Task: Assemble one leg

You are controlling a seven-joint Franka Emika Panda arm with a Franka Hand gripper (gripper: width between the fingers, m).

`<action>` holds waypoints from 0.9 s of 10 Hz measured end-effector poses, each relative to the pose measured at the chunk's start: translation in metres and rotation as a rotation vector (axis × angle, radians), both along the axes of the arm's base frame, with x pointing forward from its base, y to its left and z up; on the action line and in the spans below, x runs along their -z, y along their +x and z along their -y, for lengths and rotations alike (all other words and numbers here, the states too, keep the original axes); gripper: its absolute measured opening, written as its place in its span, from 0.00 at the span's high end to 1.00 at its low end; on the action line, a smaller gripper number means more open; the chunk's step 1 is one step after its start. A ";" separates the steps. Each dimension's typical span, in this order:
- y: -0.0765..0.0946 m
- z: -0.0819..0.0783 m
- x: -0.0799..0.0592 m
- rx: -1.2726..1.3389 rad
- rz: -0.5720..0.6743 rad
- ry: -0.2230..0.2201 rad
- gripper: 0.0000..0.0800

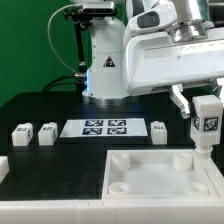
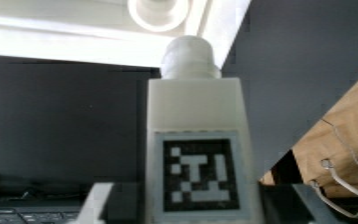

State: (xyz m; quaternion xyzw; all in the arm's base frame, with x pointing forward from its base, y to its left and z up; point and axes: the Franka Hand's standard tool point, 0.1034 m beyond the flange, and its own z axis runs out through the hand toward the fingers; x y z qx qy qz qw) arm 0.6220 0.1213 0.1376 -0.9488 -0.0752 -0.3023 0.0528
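My gripper is shut on a leg, a small white block with a black-and-white tag, and holds it in the air above the far right corner of the large white tray-like piece. In the wrist view the leg stands upright between my fingers, tag facing the camera, rounded peg end pointing away. Three more legs lie on the black table: two at the exterior view's left and one right of the marker board.
The marker board lies at the table's middle. The robot's white base stands behind it. A white block shows at the exterior view's left edge. The tray-like piece fills the front right.
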 end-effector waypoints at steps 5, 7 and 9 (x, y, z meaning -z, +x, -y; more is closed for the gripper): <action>0.008 0.013 0.037 -0.010 0.019 -0.029 0.64; 0.006 0.012 0.046 -0.012 0.023 -0.029 0.64; 0.004 0.007 0.048 -0.016 0.012 -0.027 0.64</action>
